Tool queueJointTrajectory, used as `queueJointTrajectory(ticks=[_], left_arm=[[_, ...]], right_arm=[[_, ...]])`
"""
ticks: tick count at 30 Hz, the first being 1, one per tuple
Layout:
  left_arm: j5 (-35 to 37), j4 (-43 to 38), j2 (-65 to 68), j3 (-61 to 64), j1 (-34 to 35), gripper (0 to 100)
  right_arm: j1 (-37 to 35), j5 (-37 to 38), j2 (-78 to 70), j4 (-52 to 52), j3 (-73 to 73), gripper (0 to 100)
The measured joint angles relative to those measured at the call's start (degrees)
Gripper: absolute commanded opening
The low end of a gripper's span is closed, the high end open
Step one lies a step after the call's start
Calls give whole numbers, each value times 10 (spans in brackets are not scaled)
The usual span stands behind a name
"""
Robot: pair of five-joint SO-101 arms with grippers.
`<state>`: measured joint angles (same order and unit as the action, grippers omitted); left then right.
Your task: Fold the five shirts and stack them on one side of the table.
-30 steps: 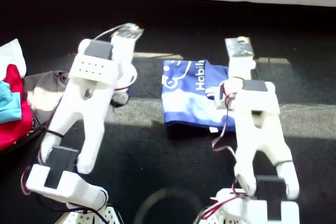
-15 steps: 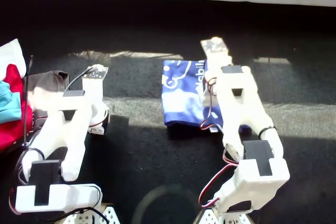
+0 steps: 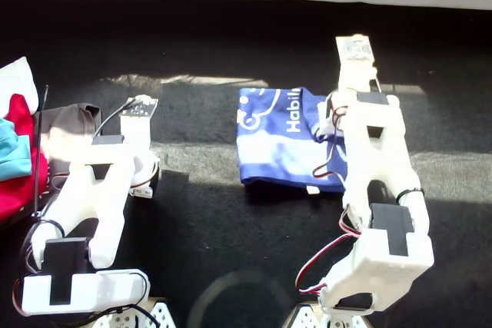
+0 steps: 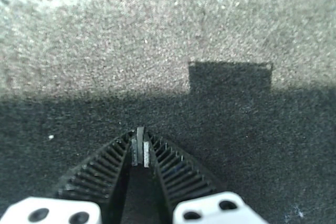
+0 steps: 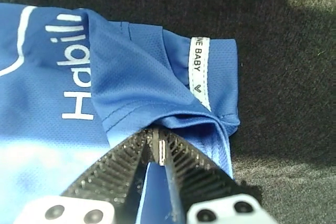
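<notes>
At the far left edge of the dark table point(image 3: 231, 28), a heap of shirts point(image 3: 17, 151) in red, teal and white, unfolded, with a grey shirt point(image 3: 69, 122) slumped just beside it. Next along, left gripper point(image 4: 139, 149) low over bare table, jaws pressed together on nothing, well apart from any cloth. Right of centre, blue shirt point(image 3: 280, 140) lying flat, partly folded, one side turned in over the printed front, white label point(image 5: 199, 69) showing near the collar. Farthest right, right gripper point(image 5: 158, 148) down at that turned-in edge, jaws closed and seemingly pinching the fold at a gathered point of cloth. Judged to be midway through folding the first shirt, four others waiting, no stack begun. Next move likely to call for carrying the pinched edge across without dragging the whole garment, then letting go cleanly. Thin mesh apt to slide on itself, hence a low, slow pull and a flat release.
</notes>
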<state>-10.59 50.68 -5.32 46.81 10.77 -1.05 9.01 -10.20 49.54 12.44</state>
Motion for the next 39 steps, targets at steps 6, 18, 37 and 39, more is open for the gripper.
queueJointTrajectory(ticks=[6,18,37,39], left_arm=[[0,0,0,0,0,9],[0,-4,0,0,0,9],[-1,-4,0,0,0,9],[-1,-4,0,0,0,9]], right_arm=[[1,-40,0,45,-46,6],[11,-130,0,133,-144,6],[-104,-59,-1,22,41,6],[-95,-59,-2,9,41,6]])
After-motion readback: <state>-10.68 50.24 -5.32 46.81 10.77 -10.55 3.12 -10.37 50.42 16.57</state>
